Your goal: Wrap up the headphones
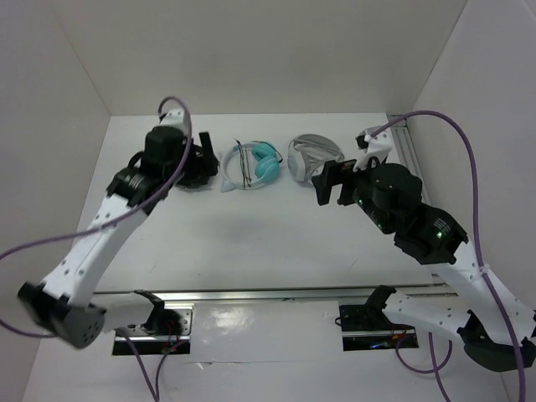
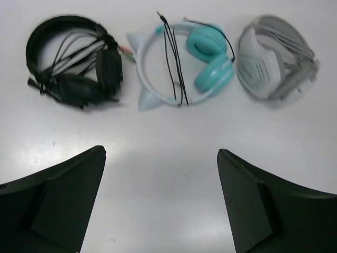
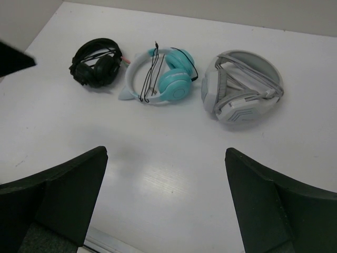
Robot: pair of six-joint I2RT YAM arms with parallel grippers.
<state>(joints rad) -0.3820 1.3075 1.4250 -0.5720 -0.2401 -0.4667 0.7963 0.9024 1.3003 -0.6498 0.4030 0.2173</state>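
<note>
**A:** One white counter (image 1: 251,243), then. What reaches over it?

**B:** Both arms. The left arm (image 1: 92,243) stretches toward the far left corner, its jaws spread wide with only bare counter between them. The right arm (image 1: 419,226) bends in from the right edge, its jaws just as wide and gripping nothing.

**A:** And the headsets?

**B:** There are three in a row along the far edge. The grey-and-white headset (image 1: 311,155) lies at the right end. The black headset (image 1: 194,167) lies at the left end, partly hidden by the left arm in the overhead view. The headphones (image 1: 255,165) lie flat between them, apart from both. Their teal cups face the grey set and their cat-ear points face the black one.

**A:** The smallest thing?

**B:** The thin black cable (image 2: 174,68), crossing the pale headband in several strands.
</note>
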